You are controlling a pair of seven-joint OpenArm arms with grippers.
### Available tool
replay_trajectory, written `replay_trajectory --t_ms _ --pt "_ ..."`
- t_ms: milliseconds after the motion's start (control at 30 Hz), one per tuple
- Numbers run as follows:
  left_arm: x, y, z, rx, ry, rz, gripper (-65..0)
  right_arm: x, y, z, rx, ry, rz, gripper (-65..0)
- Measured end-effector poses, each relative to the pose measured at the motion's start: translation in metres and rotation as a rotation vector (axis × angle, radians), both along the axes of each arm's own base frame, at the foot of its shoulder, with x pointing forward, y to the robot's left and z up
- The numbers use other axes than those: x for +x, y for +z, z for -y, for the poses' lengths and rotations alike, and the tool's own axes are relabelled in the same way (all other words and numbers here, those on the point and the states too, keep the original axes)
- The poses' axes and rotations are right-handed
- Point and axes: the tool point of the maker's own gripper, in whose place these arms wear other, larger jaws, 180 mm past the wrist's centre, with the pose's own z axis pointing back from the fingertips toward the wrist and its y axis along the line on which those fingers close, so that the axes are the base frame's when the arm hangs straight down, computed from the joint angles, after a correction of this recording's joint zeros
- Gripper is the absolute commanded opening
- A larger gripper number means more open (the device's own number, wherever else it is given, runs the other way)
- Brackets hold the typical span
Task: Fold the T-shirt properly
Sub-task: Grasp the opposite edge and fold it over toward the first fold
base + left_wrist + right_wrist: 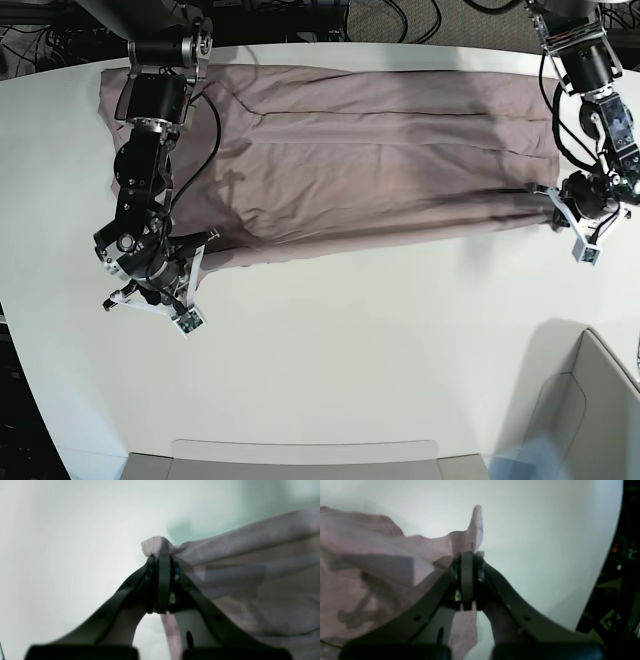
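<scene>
Fabric is spanning both grips: we are finding the left gripper (162,558) and right gripper (467,555) each clenching a near corner of the T-shirt (370,170), its long axis running jaw to jaw, its bulk lying beyond both (equally near) on the white table (350,350), with bare surface in front of the jaws.

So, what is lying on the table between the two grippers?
In the base view, only the T-shirt stretches between the right gripper and the left gripper, each shut on one end of its near edge.
</scene>
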Motion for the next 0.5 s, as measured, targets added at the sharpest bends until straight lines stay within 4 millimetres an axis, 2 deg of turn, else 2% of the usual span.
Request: replay_trajectory --t_ms 100,200,300,500 --pt "-0.002 0.010 0.000 0.038 -0.013 -0.002 -65.0 -0.010 0.007 -0.008 0.044 0.017 0.017 -65.0" --pt "0.000 0.019 0.002 0.052 -0.029 0.024 -65.0 -0.024 0.011 0.004 0.056 -0.029 0.012 -65.0" --pt "-0.008 0.014 0.009 0.054 -0.042 0.013 -65.0 -0.036 0.015 0.024 0.039 -0.088 0.004 -65.0" --pt "-0.038 0.001 0.016 0.075 -0.065 -0.041 -65.0 -0.066 0.007 0.028 0.044 -0.103 -0.012 -65.0"
